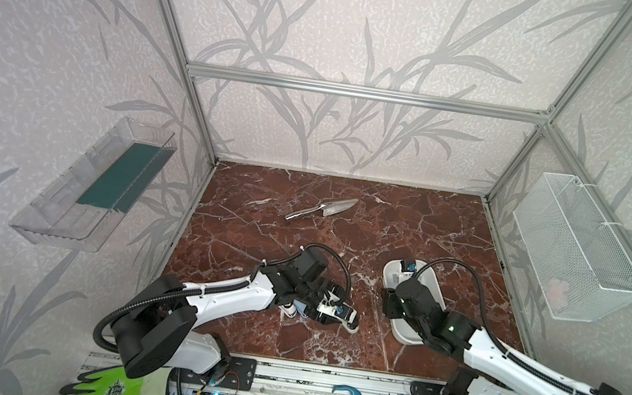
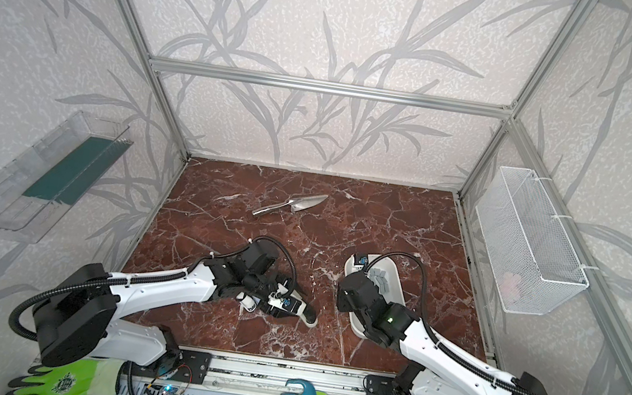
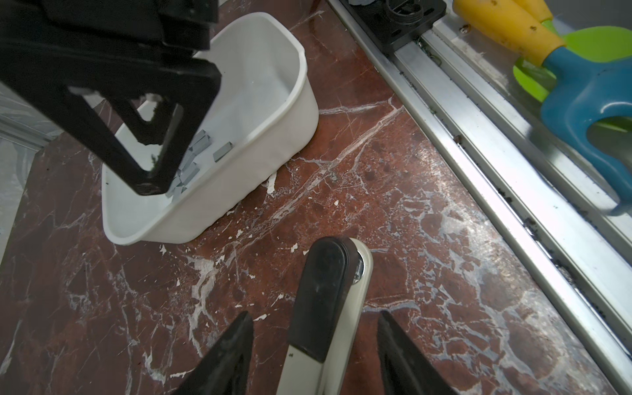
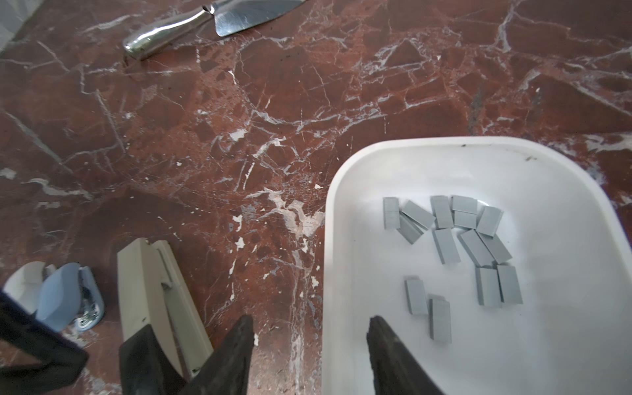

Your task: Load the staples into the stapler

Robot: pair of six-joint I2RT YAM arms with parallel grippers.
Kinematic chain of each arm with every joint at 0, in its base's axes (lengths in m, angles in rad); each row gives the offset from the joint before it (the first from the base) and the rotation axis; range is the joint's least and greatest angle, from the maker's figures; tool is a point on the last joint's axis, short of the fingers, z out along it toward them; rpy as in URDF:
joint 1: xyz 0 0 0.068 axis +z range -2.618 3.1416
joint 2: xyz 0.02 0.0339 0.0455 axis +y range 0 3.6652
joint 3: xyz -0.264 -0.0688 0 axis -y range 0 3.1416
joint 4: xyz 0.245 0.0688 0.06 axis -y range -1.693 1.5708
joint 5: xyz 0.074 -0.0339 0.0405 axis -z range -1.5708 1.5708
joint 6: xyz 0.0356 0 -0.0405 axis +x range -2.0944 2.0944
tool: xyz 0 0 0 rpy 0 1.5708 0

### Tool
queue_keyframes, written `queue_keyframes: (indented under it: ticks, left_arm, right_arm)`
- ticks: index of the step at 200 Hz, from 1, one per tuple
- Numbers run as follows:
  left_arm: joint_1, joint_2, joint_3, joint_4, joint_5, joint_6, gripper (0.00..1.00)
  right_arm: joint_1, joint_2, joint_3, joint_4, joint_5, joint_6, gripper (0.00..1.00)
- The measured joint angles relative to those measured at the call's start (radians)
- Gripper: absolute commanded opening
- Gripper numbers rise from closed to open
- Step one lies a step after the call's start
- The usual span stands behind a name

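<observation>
— Where do we see the staples (image 4: 455, 246)?
— Loose in the white tub (image 4: 342, 178), below our right gripper (image 4: 309, 319), its fingers spread and empty.
— And our left gripper (image 3: 314, 314)?
— Spread astride the stapler (image 3: 325, 273), perhaps not touching it.

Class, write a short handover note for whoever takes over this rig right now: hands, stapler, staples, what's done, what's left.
Left hand: open, astride the stapler on the table, not gripping it.
Right hand: open, empty, over the rim of the tub.
Staples: loose in the tub.
Done: no strip picked up yet.
Left: pick up a strip, load it into the stapler.
</observation>
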Motion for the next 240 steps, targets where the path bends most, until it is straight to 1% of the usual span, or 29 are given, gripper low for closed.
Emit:
queue_keyframes:
  ticks: [33, 70, 107, 182, 240]
  left_arm:
    - [0.0, 0.061, 0.055, -0.047, 0.014, 0.02, 0.6]
    - [0.0, 0.122, 0.112, -0.11, 0.034, 0.046, 0.6]
    - [0.0, 0.184, 0.19, -0.174, 0.048, 0.069, 0.6]
    - [-0.005, 0.268, 0.219, -0.217, 0.048, 0.089, 0.6]
    - [-0.023, 0.33, 0.281, -0.243, 0.042, 0.102, 0.6]
  right_arm:
    - [0.0, -0.108, -0.042, 0.0, -0.013, -0.018, 0.56]
    - [0.0, -0.189, -0.093, -0.006, -0.013, -0.026, 0.6]
    - [0.0, -0.198, -0.107, -0.012, -0.012, -0.035, 0.61]
    - [0.0, -0.211, -0.13, -0.011, -0.011, -0.036, 0.62]
    - [0.0, -0.257, -0.155, -0.011, 0.006, -0.036, 0.63]
